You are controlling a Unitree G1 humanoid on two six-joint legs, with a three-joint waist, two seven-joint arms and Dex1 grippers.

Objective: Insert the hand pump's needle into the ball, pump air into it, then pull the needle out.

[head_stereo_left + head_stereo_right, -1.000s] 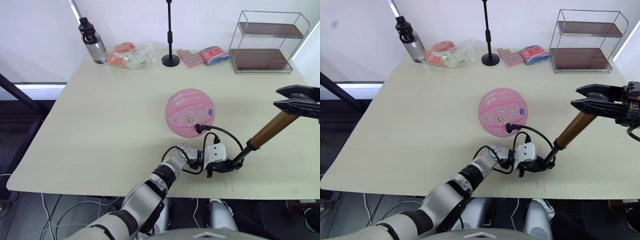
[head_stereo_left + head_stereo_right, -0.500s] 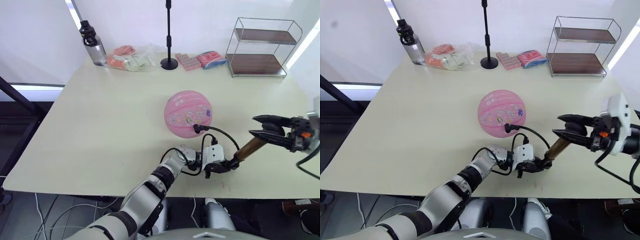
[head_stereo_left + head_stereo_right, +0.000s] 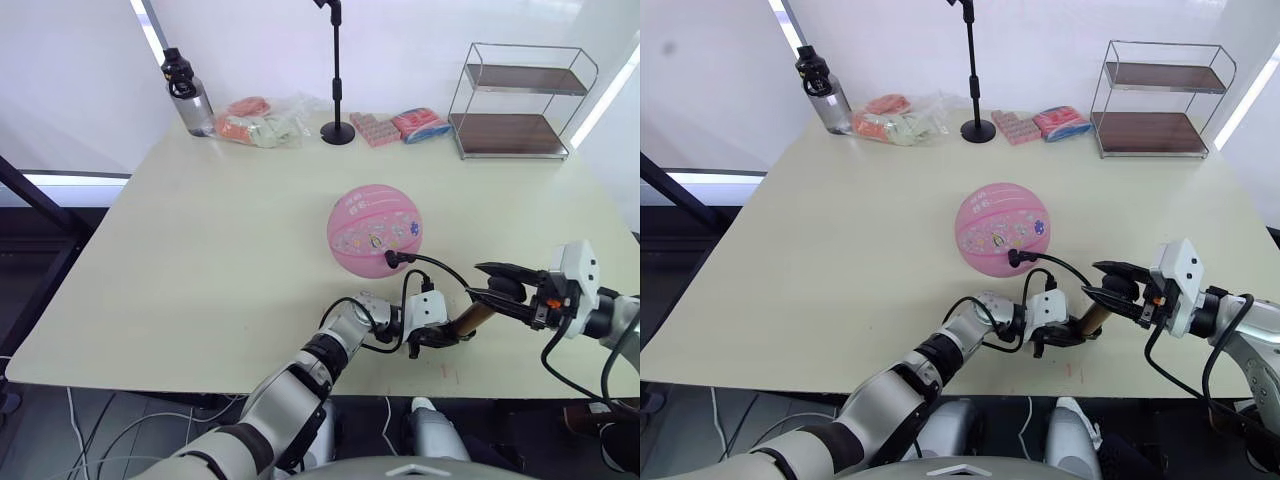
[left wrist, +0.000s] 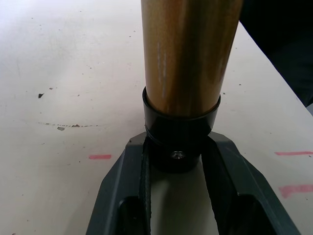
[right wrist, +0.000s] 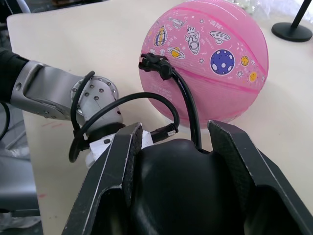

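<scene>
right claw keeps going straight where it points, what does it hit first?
Likely the ball, past the handle it straddles; the left claw clamped on the pump base lies low, off to the side. Depth is unclear.

Pale cream worktop w/ white wall behind; dark floor and cables below at left. Wire two-tier shelf w/ wood boards at far right corner, bright light strip beside it.

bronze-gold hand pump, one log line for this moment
left tool: shut on bronze-gold hand pump base | right tool: around black handle | hose fitting in pink rubber ball
</scene>
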